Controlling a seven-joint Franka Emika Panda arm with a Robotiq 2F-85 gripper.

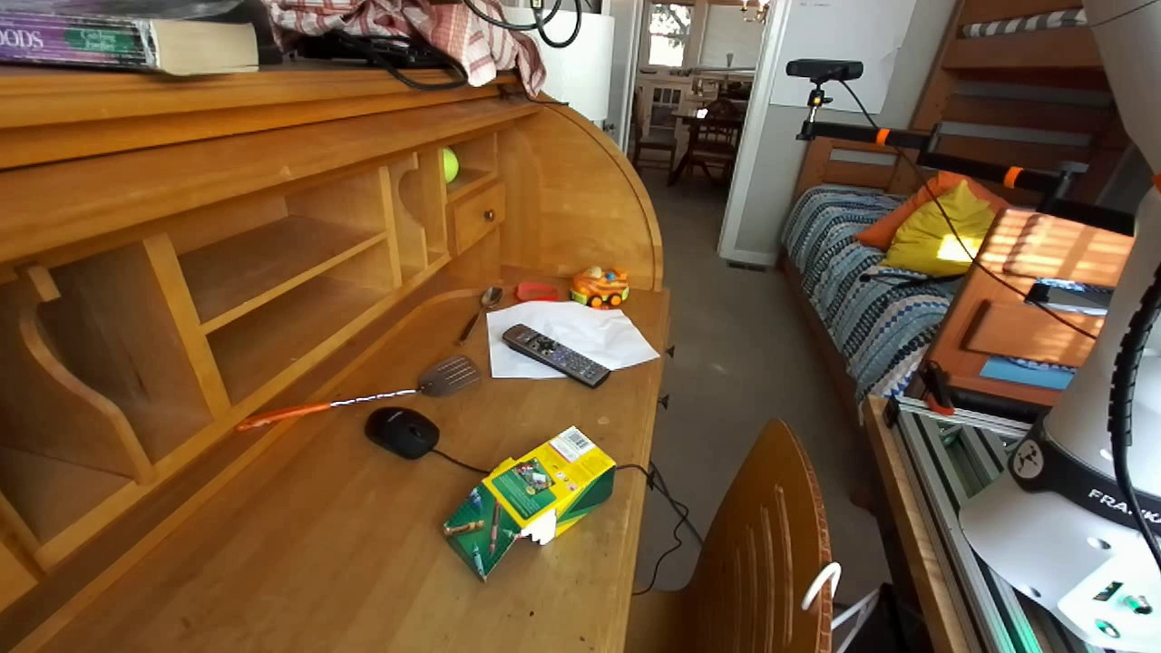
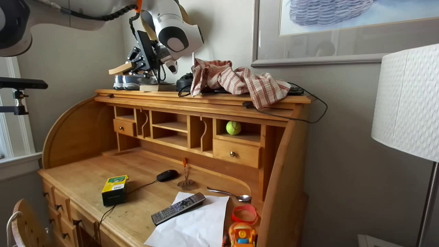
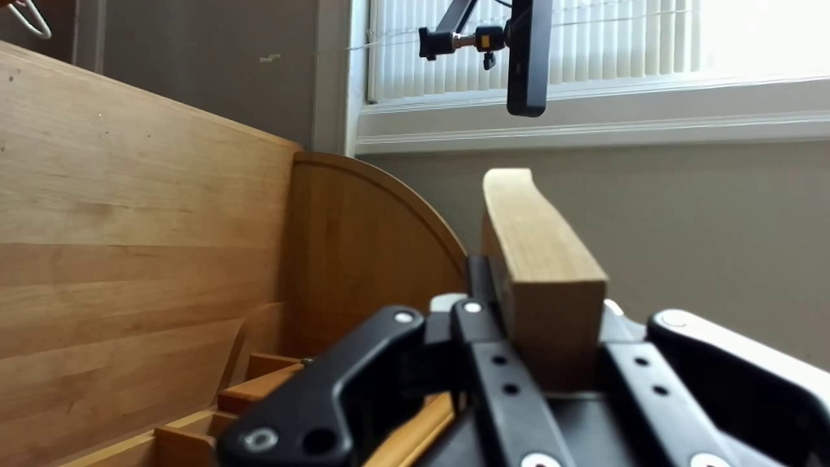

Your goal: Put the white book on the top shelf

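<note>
What appears to be the white book (image 3: 541, 237) is in my gripper (image 3: 541, 298), seen edge-on in the wrist view. Only pale tan edges like page edges show; its printed cover is hidden. Both fingers press against its sides, and its far end sticks out past them. In an exterior view the same book (image 2: 120, 69) juts from the gripper (image 2: 133, 66), held above the left end of the top shelf (image 2: 154, 94) and apart from it. The top shelf (image 1: 181, 95) also runs along the upper left of an exterior view, where my gripper is out of sight.
On the top board lie shoes (image 2: 128, 82), a thick purple-spined book (image 1: 109, 43), a checked cloth (image 2: 236, 79) and black cables. Below, the desk holds a green-and-yellow box (image 1: 544, 490), mouse (image 1: 402, 432), remote (image 1: 555, 355) and paper sheet (image 1: 599, 326). A wall borders the shelf's back.
</note>
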